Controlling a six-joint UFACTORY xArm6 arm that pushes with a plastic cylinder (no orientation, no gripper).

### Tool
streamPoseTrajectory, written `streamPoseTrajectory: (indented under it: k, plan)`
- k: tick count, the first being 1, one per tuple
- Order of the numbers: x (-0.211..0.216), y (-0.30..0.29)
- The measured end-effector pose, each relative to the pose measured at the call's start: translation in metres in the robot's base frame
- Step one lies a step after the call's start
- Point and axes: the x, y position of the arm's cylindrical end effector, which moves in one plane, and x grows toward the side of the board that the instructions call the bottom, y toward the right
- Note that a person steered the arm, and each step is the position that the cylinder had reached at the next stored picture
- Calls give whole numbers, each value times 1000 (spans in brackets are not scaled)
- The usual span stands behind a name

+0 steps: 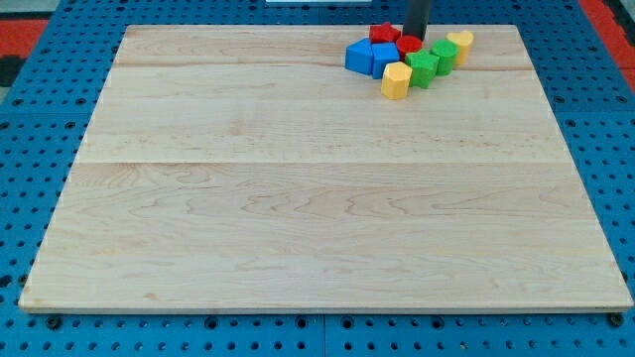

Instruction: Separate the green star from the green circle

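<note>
The blocks sit in one tight cluster near the view's top right of the wooden board [298,198]. A green block that looks like the star [422,68] touches a second green block, seemingly the circle [444,54], just up and to its right. My tip [415,38] is at the cluster's top edge, just above a red block [409,45] and to the upper left of both green blocks. The rod's very end is partly hidden behind the red blocks.
Two blue blocks [359,57] [384,59] lie on the cluster's left. Another red block [384,34] is at its top. A yellow block [397,80] is at its bottom and another yellow one [459,45] at its right. Blue pegboard [30,119] surrounds the board.
</note>
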Motion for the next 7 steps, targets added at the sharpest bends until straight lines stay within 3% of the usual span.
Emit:
streamPoseTrajectory:
  k: [3,7]
  plan:
    - [13,0]
    - [90,41]
